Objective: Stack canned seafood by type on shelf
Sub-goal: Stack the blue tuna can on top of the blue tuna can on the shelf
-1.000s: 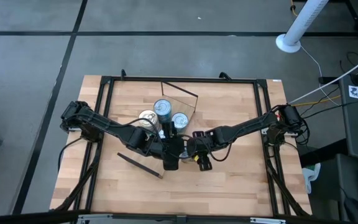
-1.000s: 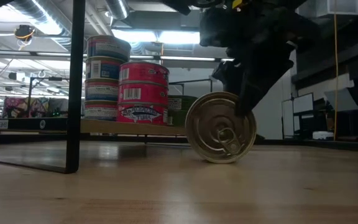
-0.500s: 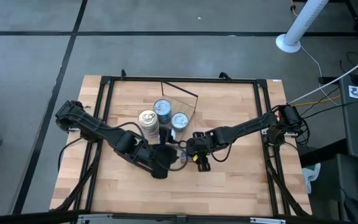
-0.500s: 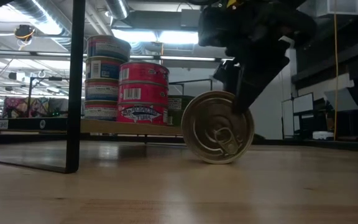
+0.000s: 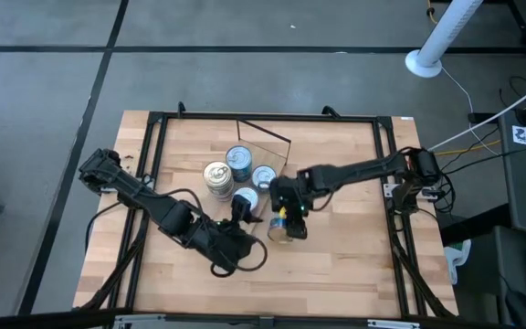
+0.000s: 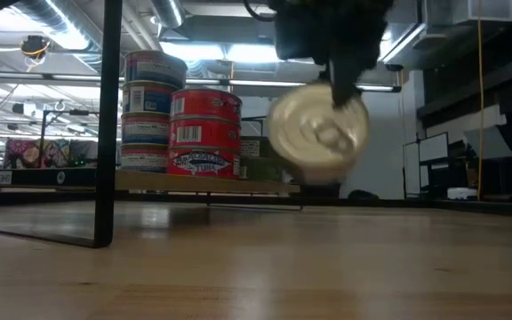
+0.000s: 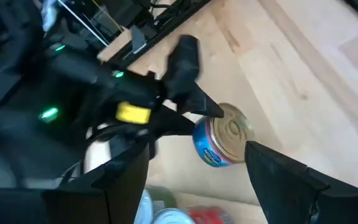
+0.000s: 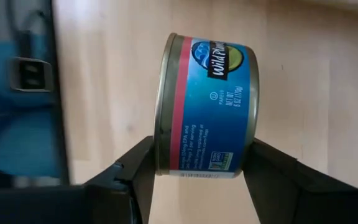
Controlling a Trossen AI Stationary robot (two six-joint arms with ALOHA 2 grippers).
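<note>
Above the table, the right gripper (image 5: 282,222) has lifted a small blue-and-red-labelled gold-lidded tin (image 5: 280,228) beside the shelf's (image 5: 272,146) stacks. Level view: the tin, a moment ago on edge on the wood, hangs airborne, ready for stacking. Right wrist: jaws clamp it. The left gripper (image 5: 222,265) waits near, jaws apart.

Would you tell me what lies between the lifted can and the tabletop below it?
Nothing: in the low view the can, held by the right gripper, hangs above bare tabletop.

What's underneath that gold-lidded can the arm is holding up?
Only bare wooden table: the gold-lidded can hangs clear of it in the right gripper. Its label side is hidden in the low view.
</note>
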